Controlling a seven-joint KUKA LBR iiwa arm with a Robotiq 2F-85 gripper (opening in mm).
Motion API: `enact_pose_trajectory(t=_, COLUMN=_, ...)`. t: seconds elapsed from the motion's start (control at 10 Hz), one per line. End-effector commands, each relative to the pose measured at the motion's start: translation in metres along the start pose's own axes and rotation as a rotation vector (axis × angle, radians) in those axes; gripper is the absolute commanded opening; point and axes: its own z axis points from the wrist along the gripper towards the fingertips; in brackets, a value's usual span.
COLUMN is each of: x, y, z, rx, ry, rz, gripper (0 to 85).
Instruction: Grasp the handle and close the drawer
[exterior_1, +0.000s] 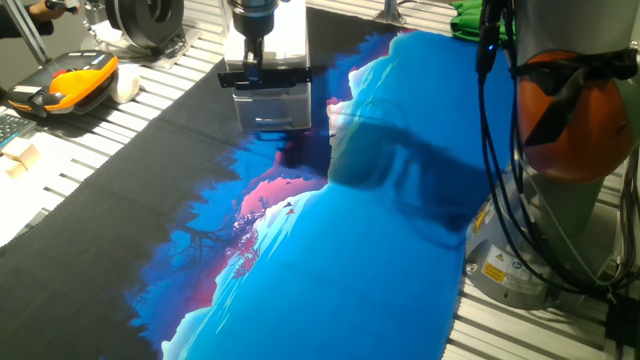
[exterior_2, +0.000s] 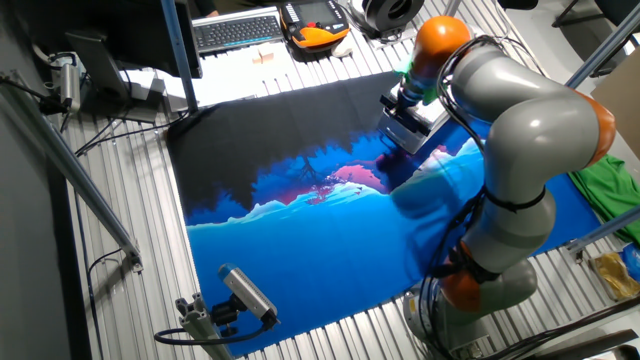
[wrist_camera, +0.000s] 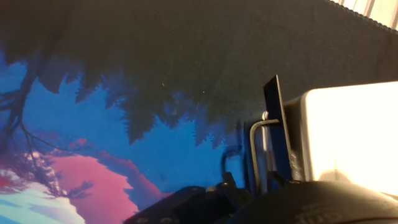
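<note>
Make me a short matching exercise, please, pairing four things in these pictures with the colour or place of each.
Things:
1. drawer
2. gripper
3. keyboard
4. green cloth

Descriptions:
A. beside the robot's base, off the printed mat
B. white box with a black front
C. on the table's far end, near the orange-black device
D. right above the drawer's front

Pairs: 1-B, 2-D, 3-C, 4-A

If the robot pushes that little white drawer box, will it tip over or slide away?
The cabinet looks small and light, so a hard push might scoot it along the cloth. It sits flat and squat, so tipping seems unlikely. The handle looks like thin stiff wire and probably won't bend.
</note>
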Motion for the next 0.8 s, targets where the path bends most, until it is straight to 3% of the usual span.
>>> enact_pose_trajectory(t=0.0, x=-0.003, y=0.005, z=-0.006, rx=0.002, ry=0.004, rz=0.012, gripper=34.0)
enact_pose_trajectory(t=0.3, x=-0.019, y=0.035, z=-0.030, rx=-0.019, ry=0.031, rz=0.103, gripper=34.0)
enact_pose_trajectory(t=0.4, x=-0.022, y=0.048, z=-0.034, rx=-0.025, ry=0.037, rz=0.121, gripper=17.0)
enact_pose_trajectory(t=0.5, x=-0.024, y=0.060, z=-0.036, rx=-0.021, ry=0.040, rz=0.137, gripper=17.0)
enact_pose_trajectory(t=0.6, x=-0.024, y=0.073, z=-0.036, rx=-0.010, ry=0.041, rz=0.154, gripper=0.0)
enact_pose_trajectory(t=0.7, x=-0.023, y=0.080, z=-0.036, rx=-0.021, ry=0.040, rz=0.166, gripper=0.0)
